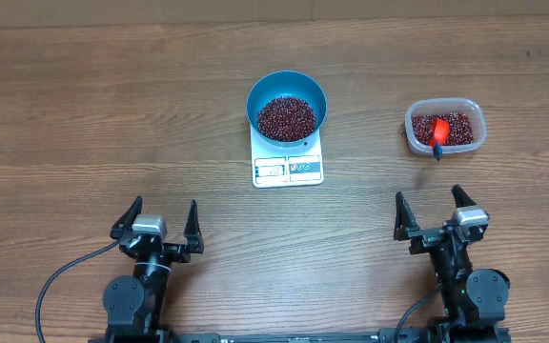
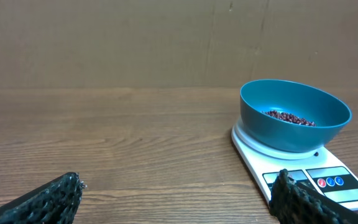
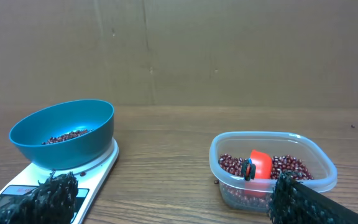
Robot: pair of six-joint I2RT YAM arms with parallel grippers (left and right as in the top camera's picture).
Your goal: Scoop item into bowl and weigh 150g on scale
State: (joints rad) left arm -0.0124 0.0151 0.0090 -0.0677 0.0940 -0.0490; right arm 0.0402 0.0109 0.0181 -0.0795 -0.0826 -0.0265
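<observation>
A wooden table (image 1: 84,114) was seen from overhead: one blue bowl (image 1: 258,95) of beans (image 1: 287,117) was set on one scale (image 1: 288,170), with one clear tub (image 1: 413,133) well to its right. The left gripper (image 1: 166,203) and the right gripper (image 1: 428,193) were spread wide, with nothing held. From the left wrist, beans were seen lying low in the bowl. From the right wrist, one orange scoop (image 3: 258,165) was seen lying among the tub's beans.

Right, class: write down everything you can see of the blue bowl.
The bowl is round, teal-blue, smooth and plastic-looking, its walls flaring to a thin rim. It stands upright on the white scale, covering the platform but not the front panel. Dark red beans cover its bottom in a shallow layer. Nothing else touches it.
</observation>
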